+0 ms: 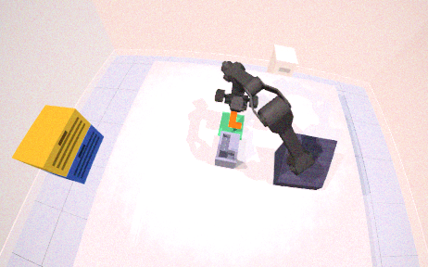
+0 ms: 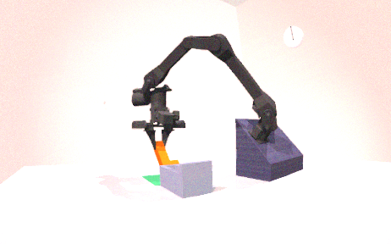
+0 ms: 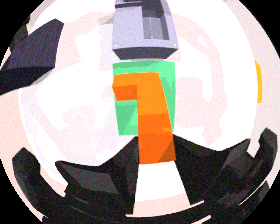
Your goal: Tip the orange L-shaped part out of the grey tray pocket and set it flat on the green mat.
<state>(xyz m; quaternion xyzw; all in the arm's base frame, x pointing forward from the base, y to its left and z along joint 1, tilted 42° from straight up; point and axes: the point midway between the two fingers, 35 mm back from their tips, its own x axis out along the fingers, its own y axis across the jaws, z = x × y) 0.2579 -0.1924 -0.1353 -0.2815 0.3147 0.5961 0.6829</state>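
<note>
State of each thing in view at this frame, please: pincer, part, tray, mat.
Pincer: shut on the orange part, pointing down.
Orange part: held by one end, tilted, L-shaped end lower.
Tray: upright, pocket vacated.
Mat: flat beside the tray, below the part.
</note>
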